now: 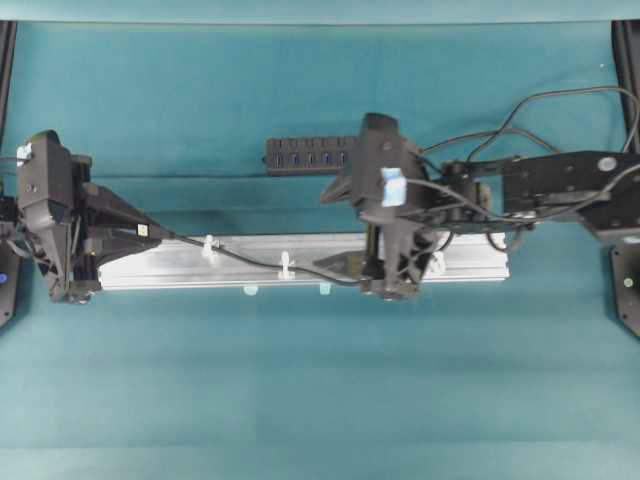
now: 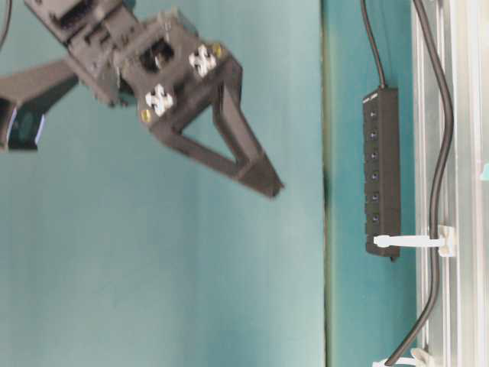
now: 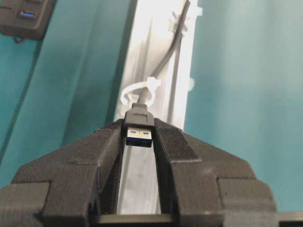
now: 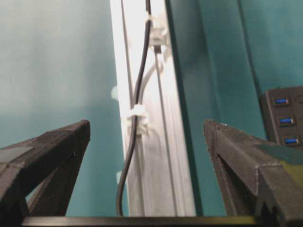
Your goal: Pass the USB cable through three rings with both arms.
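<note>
Left jaws clamp the USB cable's (image 3: 161,71) rigid plug (image 3: 138,131); right jaws stand wide; cord limp, regrip beside rings.

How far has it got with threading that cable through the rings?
Done: the USB cable runs through the left ring and the middle ring. In hand: the left end effector grips the plug; the right end effector hangs open over the rail. Left: the third ring, where I cannot tell whether the cable passes.
</note>
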Motion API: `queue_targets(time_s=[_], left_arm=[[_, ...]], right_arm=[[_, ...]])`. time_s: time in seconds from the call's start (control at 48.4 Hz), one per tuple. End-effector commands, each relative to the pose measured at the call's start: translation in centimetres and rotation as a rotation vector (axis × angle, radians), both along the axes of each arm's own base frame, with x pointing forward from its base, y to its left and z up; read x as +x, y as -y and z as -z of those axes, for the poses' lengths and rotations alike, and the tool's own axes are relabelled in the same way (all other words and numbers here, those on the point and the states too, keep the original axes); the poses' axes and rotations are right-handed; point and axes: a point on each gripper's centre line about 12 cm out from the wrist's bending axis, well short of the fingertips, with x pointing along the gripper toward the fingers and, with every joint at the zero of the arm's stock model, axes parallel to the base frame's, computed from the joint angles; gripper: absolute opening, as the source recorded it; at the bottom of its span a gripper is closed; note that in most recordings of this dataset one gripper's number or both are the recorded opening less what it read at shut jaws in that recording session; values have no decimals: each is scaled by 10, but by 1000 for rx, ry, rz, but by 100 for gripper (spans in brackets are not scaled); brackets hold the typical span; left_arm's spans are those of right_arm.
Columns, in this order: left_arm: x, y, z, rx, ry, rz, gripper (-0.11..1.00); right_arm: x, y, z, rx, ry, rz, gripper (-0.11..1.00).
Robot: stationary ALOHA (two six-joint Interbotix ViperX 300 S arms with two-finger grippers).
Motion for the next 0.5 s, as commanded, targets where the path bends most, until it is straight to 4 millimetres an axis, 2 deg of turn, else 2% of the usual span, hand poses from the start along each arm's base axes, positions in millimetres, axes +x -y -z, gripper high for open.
queue_targets(time_s=[0.0,0.476], left_arm=[[6,0,-9,5,29,3,24],[8,-1,-14,8,47,3,24]], right_arm=[[-6,-2,-15,6,46,3,70],[-59,-6,-23,3,108,-2,70]])
